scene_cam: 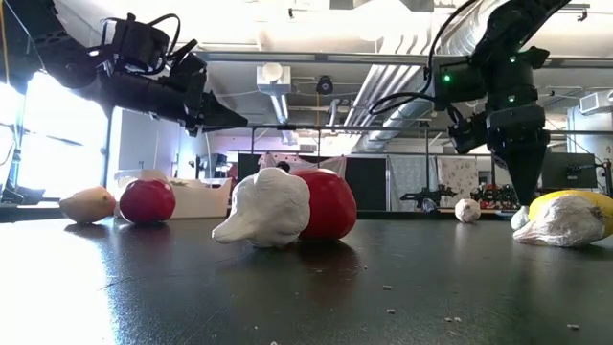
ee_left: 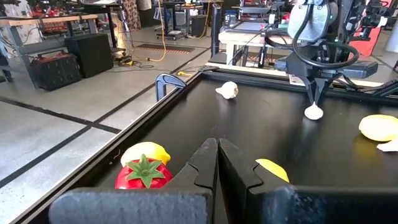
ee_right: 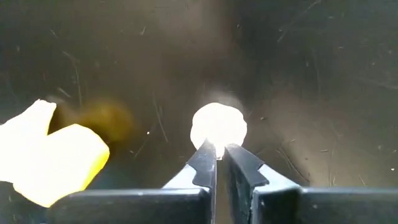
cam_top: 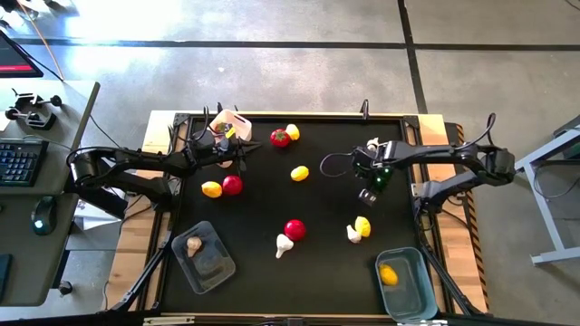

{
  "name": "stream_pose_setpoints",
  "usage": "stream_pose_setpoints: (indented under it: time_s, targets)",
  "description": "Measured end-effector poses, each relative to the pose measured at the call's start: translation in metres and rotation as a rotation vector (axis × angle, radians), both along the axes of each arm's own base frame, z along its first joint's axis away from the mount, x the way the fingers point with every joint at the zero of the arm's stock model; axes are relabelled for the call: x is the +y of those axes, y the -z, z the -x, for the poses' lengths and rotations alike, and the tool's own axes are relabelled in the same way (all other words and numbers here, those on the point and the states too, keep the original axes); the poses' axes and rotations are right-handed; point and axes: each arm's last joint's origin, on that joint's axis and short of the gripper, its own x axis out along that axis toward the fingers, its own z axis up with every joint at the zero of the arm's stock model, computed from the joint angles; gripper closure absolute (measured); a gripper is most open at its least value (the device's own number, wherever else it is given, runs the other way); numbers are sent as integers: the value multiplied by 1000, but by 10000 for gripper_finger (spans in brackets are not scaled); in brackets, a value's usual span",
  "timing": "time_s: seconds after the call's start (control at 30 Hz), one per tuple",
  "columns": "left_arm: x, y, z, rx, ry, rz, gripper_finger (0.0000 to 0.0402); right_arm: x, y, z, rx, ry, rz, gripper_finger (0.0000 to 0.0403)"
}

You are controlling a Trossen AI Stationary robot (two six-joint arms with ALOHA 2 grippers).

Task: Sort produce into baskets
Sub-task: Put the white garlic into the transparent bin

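Observation:
My right gripper (cam_top: 367,191) points straight down at the table's right middle, shut on a small whitish garlic bulb (ee_right: 217,126). My left gripper (cam_top: 242,156) is shut and empty, hovering beside the white basket (cam_top: 232,121) at the far left. A tomato (ee_left: 144,173) and a lemon (ee_left: 147,151) lie ahead of it. The clear greyish basket (cam_top: 205,257) at the near left holds a garlic bulb. The light blue basket (cam_top: 404,282) at the near right holds a lemon. More tomatoes, lemons and garlic bulbs lie loose on the black table top. My right gripper comes at the garlic bulb from above, fingers pointing down. The two fingertips (ee_right: 208,154) close on the bulb's top (ee_left: 314,108), only at their free ends. The bulb sits upright below them. I cannot tell whether it rests on the table or hangs just above it.
A lemon (cam_top: 362,225) and a garlic bulb (cam_top: 352,234) lie close to the near side of my right gripper. A tomato (cam_top: 294,228) and a garlic bulb (cam_top: 285,244) lie at the near middle. A lemon (cam_top: 299,173) lies mid-table. Another garlic bulb (ee_left: 227,90) lies near the far edge.

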Motion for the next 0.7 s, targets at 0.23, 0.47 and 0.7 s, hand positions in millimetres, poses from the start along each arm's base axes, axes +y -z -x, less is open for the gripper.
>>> stream_pose_setpoints:
  time_s: [0.23,0.47,0.7]
  targets:
    - [0,0,0,-16,-6,42,401,-7,-18,-21,-309,20,88,401]
    - [-6,-1,-2,-47,177,137,401,-19,-33,-56,-727,23,247,402]
    - [-14,-1,-6,-54,223,154,384,-17,-43,-89,-1035,-36,390,402]
